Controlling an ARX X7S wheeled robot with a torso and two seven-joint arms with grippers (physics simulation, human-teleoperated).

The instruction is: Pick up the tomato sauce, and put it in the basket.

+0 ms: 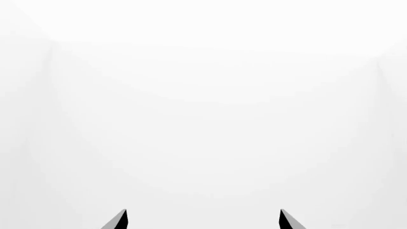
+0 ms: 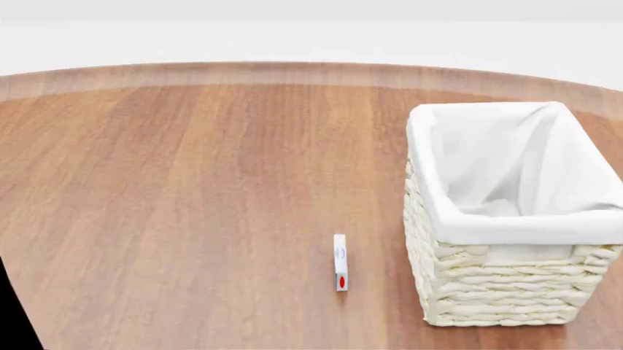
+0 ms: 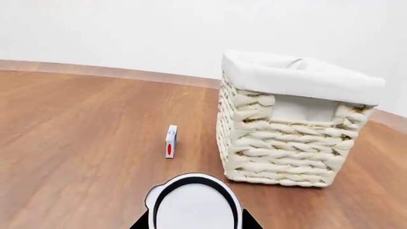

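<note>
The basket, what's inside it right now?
Inside the basket only the white cloth liner shows, sagging down the walls. No can is visible there from the head view, but the near wall hides part of the bottom, so that corner cannot be checked.

Head view high above the table (image 2: 195, 182); right wrist low, sharing basket (image 2: 506, 219); left wrist toward blank white.

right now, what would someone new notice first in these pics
The cream wicker basket with its white liner dominates the right of the wooden table in the head view. A small white box with a red spot stands just left of it, apart. In the right wrist view, a round white top with a dark rim, probably the tomato sauce, sits at the right end effector.
</note>
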